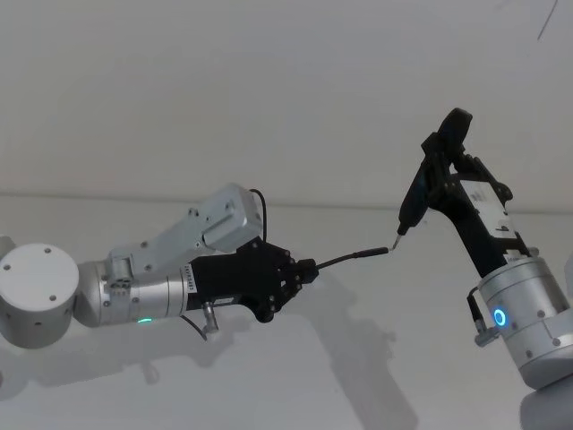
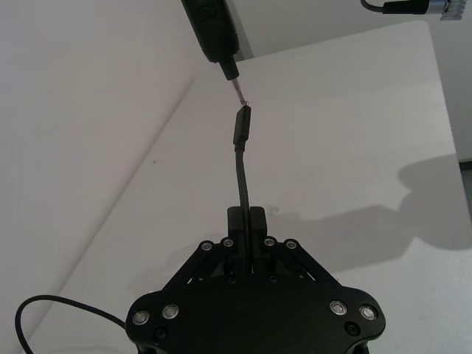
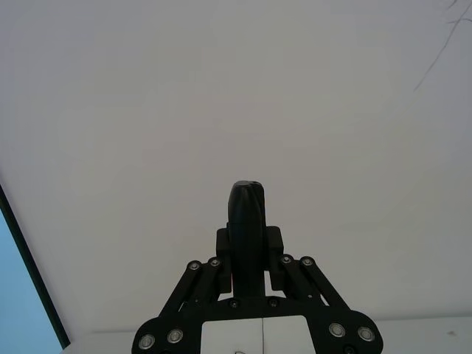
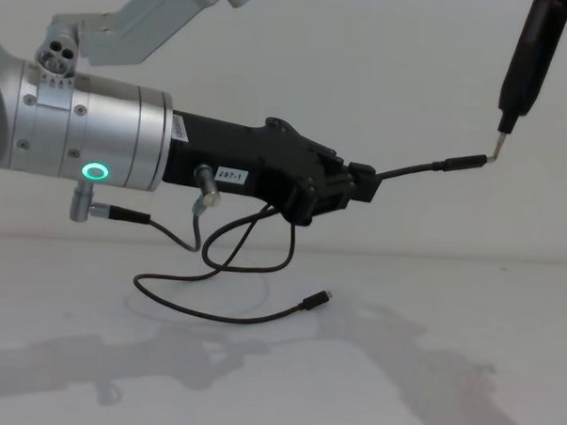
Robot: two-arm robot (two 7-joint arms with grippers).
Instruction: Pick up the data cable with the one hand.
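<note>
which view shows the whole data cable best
The chest view: the data cable runs from the left hand down in a loop to its free plug on the table. The head view and left wrist view show the short held end reaching the tool in the right hand.

Plain white wall (image 1: 224,81) behind a matte white table (image 4: 427,369) — soft grey shadows on the tabletop toward 6 o'clock, thin dark crack lines on the wall at 1 o'clock — even, diffuse lighting.
</note>
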